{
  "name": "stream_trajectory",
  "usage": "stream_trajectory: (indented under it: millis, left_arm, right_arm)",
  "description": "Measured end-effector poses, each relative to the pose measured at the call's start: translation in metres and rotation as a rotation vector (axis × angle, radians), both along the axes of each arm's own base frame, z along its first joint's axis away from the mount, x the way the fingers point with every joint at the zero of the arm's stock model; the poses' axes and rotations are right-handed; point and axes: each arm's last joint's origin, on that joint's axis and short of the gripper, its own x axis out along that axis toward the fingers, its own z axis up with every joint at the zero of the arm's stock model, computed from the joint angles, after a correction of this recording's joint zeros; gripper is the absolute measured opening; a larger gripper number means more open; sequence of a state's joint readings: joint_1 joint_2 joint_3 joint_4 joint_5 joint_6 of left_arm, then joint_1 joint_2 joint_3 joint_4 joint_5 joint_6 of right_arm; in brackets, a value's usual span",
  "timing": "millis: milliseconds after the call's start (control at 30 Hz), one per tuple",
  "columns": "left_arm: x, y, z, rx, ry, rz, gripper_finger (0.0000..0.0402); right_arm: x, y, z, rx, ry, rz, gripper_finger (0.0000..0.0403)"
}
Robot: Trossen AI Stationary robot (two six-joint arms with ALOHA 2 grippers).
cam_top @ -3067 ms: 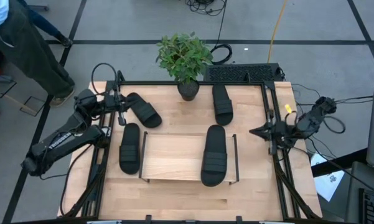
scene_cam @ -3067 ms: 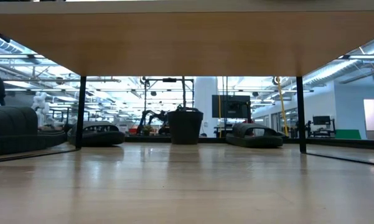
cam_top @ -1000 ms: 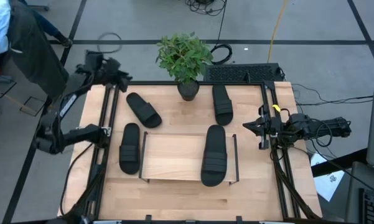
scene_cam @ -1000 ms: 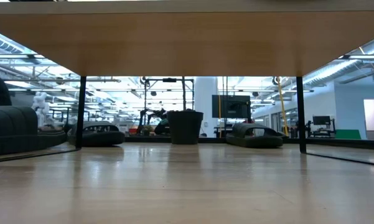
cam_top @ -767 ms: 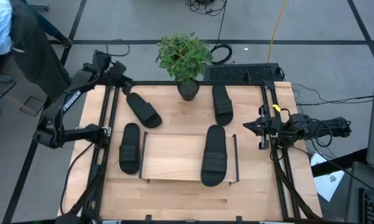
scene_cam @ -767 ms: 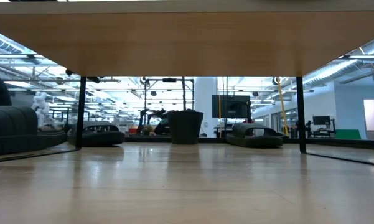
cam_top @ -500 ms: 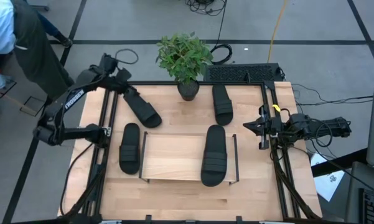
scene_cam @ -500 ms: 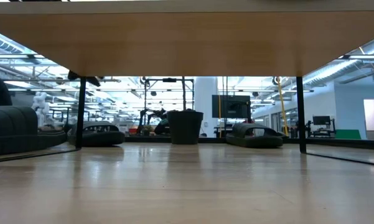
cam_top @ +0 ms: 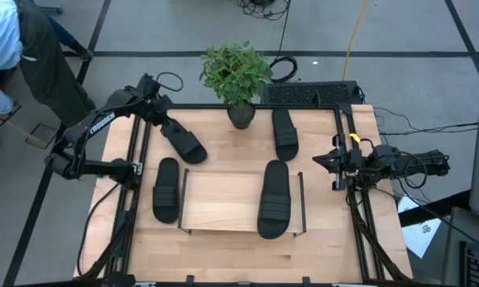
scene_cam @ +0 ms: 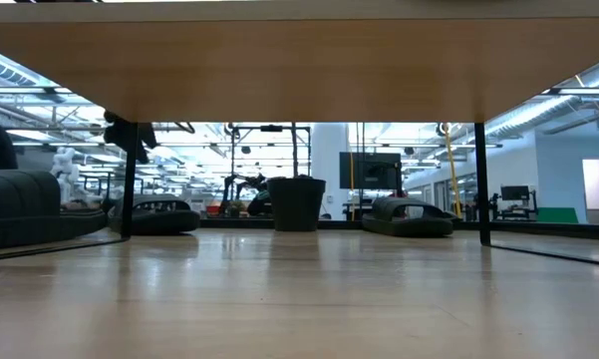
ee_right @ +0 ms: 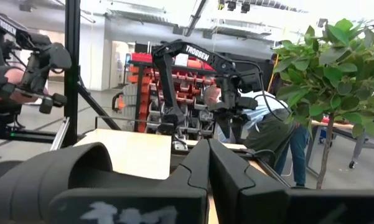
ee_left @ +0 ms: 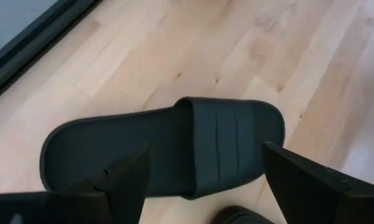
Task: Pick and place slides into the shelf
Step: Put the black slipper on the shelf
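Note:
Four black slides show in the high view. One slide (cam_top: 183, 141) lies slanted at the far left, sole down on the table. Another slide (cam_top: 166, 189) lies left of the shelf, a third slide (cam_top: 284, 133) at the far right. The fourth slide (cam_top: 275, 198) rests on the shelf (cam_top: 223, 201), a light board between black wire ends. My left gripper (cam_top: 162, 119) hangs open over the far-left slide (ee_left: 174, 146), slanting down, one finger to each side, apart from it. My right gripper (cam_top: 319, 163) waits shut at the table's right edge.
A potted plant (cam_top: 237, 80) stands at the table's far edge between the two far slides. Black frame rails (cam_top: 135, 159) run along the table's left and right sides. A person (cam_top: 16, 48) stands beyond the far left corner. A keyboard (cam_top: 311, 93) lies to the right of the table.
My left gripper has come from beyond the table's far left corner toward the far-left slide, sinking and tipping further downward. It now hangs over that slide's far end. The slides have kept their places.

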State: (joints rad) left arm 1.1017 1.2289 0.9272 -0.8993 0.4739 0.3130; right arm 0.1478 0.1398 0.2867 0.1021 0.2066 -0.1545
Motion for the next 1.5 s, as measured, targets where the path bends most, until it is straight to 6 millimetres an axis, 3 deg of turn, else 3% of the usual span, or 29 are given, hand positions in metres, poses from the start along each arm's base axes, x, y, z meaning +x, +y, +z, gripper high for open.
stream_trajectory:
  millis: [167, 400, 600, 933, 1500]
  left_arm:
    - [0.002, -0.002, -0.003, -0.012, 0.028, 0.028, 0.0303]
    - [0.001, -0.014, -0.033, -0.101, 0.063, 0.023, 0.0303]
    - [0.01, -0.015, -0.036, -0.116, -0.018, 0.024, 0.0303]
    - [0.018, -0.026, -0.055, -0.101, 0.081, 0.072, 0.0303]
    - [0.029, -0.04, -0.077, -0.135, 0.059, 0.023, 0.0302]
  right_arm:
    - [0.0, 0.0, 0.0, 0.0, 0.001, 0.0, 0.0]
    - [0.0, 0.0, 0.0, 0.003, 0.001, 0.001, 0.0]
    - [0.0, 0.0, 0.0, 0.002, 0.001, 0.0, 0.0]
    - [0.0, 0.0, 0.0, 0.001, 0.001, 0.002, 0.0]
    - [0.0, 0.0, -0.001, -0.011, 0.01, 0.002, 0.0]
